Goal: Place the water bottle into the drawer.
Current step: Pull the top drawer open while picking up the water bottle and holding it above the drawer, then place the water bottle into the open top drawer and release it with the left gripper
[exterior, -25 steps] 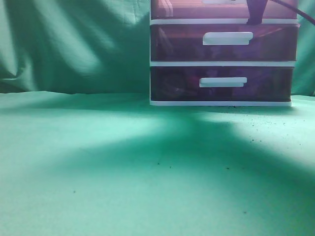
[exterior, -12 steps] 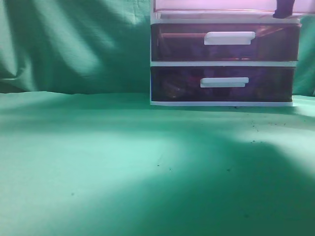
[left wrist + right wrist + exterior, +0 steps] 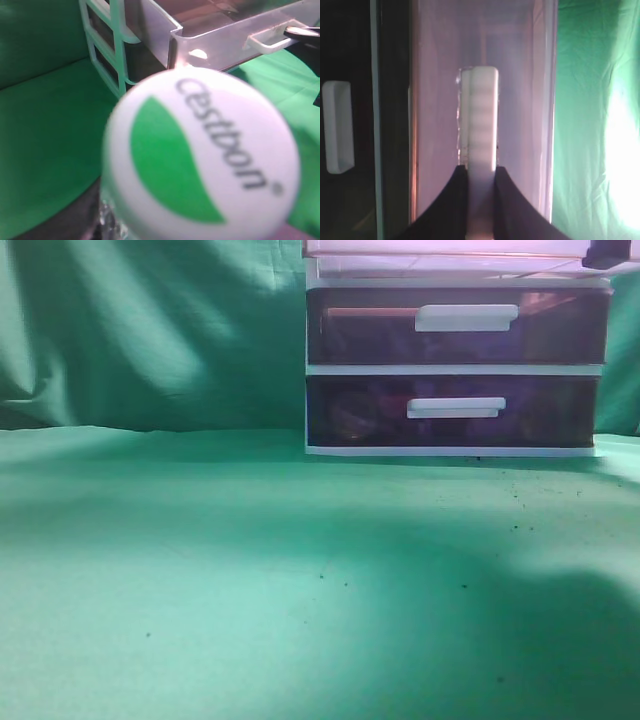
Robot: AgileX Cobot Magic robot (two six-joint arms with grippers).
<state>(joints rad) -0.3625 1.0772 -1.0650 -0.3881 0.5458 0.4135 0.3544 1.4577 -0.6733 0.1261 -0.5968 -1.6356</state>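
The water bottle's white cap with a green mark (image 3: pixel 200 150) fills the left wrist view; its clear body shows just below. My left gripper is shut on the water bottle, and only a dark finger shows at the lower left (image 3: pixel 72 220). The top drawer (image 3: pixel 225 22) stands pulled out ahead of the bottle. It shows at the top edge of the exterior view (image 3: pixel 450 250). My right gripper (image 3: pixel 481 170) is shut on the top drawer's white handle (image 3: pixel 482 115). It also shows in the exterior view (image 3: pixel 610 254).
The dark cabinet's middle drawer (image 3: pixel 466 317) and bottom drawer (image 3: pixel 455 407) are shut. The cabinet stands at the back right on the green cloth (image 3: pixel 250 590). A green curtain (image 3: pixel 150 330) hangs behind.
The top drawer has slid out toward the camera, pulled by my right gripper, which has moved right and up in the exterior view. Shadows on the cloth have shifted.
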